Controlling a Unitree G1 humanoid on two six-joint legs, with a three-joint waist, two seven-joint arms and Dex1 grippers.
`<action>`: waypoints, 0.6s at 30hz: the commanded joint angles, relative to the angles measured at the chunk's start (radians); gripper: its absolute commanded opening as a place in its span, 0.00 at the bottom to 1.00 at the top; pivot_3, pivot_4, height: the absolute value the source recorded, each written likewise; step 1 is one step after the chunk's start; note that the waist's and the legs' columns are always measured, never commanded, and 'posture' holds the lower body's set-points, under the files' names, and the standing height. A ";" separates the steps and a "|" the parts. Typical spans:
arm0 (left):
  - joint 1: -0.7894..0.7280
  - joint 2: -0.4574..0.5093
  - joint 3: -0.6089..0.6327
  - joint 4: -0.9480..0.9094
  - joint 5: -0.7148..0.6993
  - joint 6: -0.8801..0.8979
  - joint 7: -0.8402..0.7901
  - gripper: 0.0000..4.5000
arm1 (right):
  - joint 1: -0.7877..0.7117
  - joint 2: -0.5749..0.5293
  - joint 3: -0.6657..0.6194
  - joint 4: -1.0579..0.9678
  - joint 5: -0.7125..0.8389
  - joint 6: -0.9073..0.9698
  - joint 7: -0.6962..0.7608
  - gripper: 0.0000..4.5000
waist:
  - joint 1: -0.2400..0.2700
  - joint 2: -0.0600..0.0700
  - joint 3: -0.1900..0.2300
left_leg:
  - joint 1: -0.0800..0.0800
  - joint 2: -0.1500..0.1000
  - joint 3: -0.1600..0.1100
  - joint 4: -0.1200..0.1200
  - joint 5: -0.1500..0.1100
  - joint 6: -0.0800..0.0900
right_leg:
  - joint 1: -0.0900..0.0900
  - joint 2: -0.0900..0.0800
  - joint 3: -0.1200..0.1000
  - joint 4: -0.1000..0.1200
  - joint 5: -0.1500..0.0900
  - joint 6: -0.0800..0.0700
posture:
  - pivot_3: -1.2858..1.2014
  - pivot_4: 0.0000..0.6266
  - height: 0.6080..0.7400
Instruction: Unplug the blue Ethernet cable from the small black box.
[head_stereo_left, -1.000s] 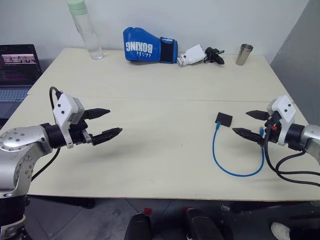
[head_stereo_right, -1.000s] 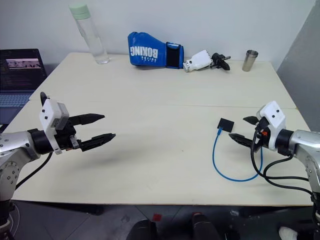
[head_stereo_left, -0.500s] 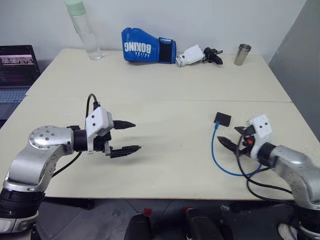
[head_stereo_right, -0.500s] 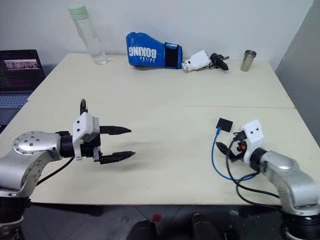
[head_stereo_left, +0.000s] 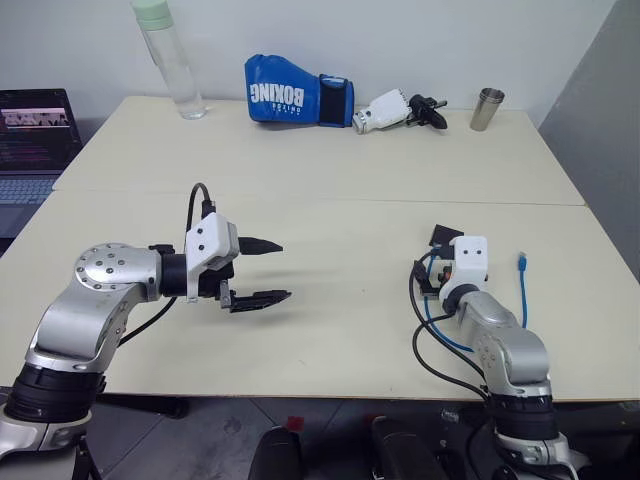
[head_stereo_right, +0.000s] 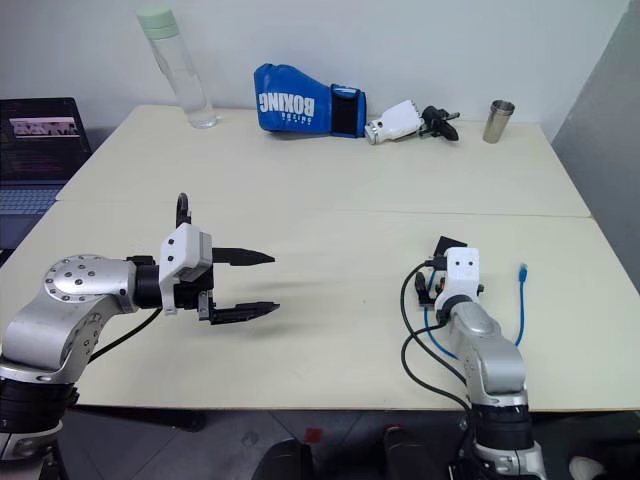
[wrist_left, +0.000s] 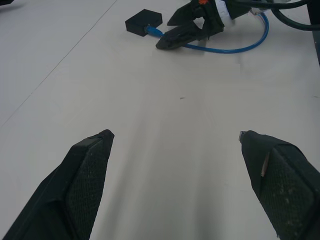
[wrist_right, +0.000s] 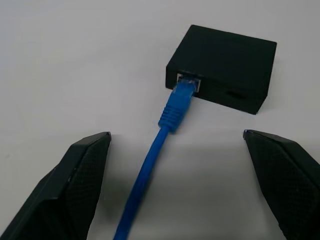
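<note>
"BOXING" is printed upside down in white capitals on the padded blue boxing glove (head_stereo_left: 298, 98), at the table's twelve o'clock edge.

A big table (head_stereo_left: 330, 150) with a pale cream top stands in front of a plain white wall (head_stereo_left: 400, 40). A thin line (head_stereo_left: 300, 197) runs across the top from side to side, where two parts meet. At the far edge of the table stand a tall clear bottle with a pale green cap (head_stereo_left: 168, 58) and a small shiny metal cup (head_stereo_left: 487, 109). Between them lies a blue boxing glove (head_stereo_left: 298, 91), and next to it a small white and black thing (head_stereo_left: 398, 108). A gray panel (head_stereo_left: 600, 110) rises at one side. At the other side an open laptop (head_stereo_left: 35, 135) glows. The floor (head_stereo_left: 200, 440) under the table is dark gray.
</note>
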 joint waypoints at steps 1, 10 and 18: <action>0.004 -0.002 0.027 -0.037 -0.007 -0.001 0.018 0.96 | -0.028 0.010 -0.011 0.045 -0.022 -0.049 -0.012 1.00 | 0.000 0.000 0.000 | 0.000 0.000 0.000 0.000 0.000 0.000 | 0.000 0.000 0.000 0.000 0.000 0.000 | 0.52 0.24 1.00; -0.004 -0.022 0.047 -0.069 -0.061 0.050 0.053 0.96 | -0.071 0.057 -0.057 0.118 -0.041 -0.063 -0.073 0.63 | -0.007 0.000 0.000 | 0.000 0.000 0.000 0.000 0.000 0.000 | 0.000 0.000 0.000 0.000 0.000 0.000 | 0.52 0.24 1.00; -0.009 -0.022 0.046 -0.064 -0.066 0.050 0.060 0.96 | -0.084 0.086 -0.075 0.076 -0.035 -0.018 -0.086 0.23 | -0.012 0.000 0.000 | 0.000 0.000 0.000 0.000 0.000 0.000 | 0.001 0.000 0.000 0.000 0.000 0.000 | 0.52 0.24 1.00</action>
